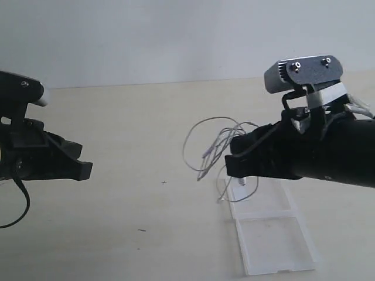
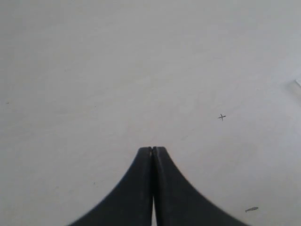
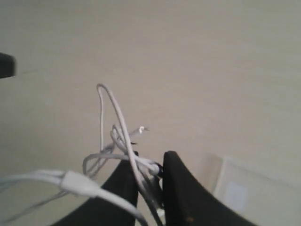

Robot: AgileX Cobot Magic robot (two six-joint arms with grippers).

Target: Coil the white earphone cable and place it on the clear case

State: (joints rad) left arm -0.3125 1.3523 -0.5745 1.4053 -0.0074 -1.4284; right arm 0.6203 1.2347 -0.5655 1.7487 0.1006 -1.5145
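The white earphone cable [image 1: 206,146] hangs in loose loops from my right gripper [image 1: 229,162], held above the table. In the right wrist view the cable [image 3: 120,141] bunches between the black fingers [image 3: 176,183], and my right gripper [image 3: 149,162] is shut on it. The clear case [image 1: 269,231] lies open and flat below and to the right of that gripper; one corner with its white sticker [image 3: 233,195] shows in the right wrist view. My left gripper [image 1: 87,170] hovers at the far left, well away from the cable. It is shut and empty in the left wrist view [image 2: 153,149].
The pale wooden table [image 1: 135,129] meets a white wall behind. A small cross mark [image 1: 164,182] and a dark speck [image 1: 142,230] lie between the arms. A black arm cable [image 1: 20,202] droops at the left edge.
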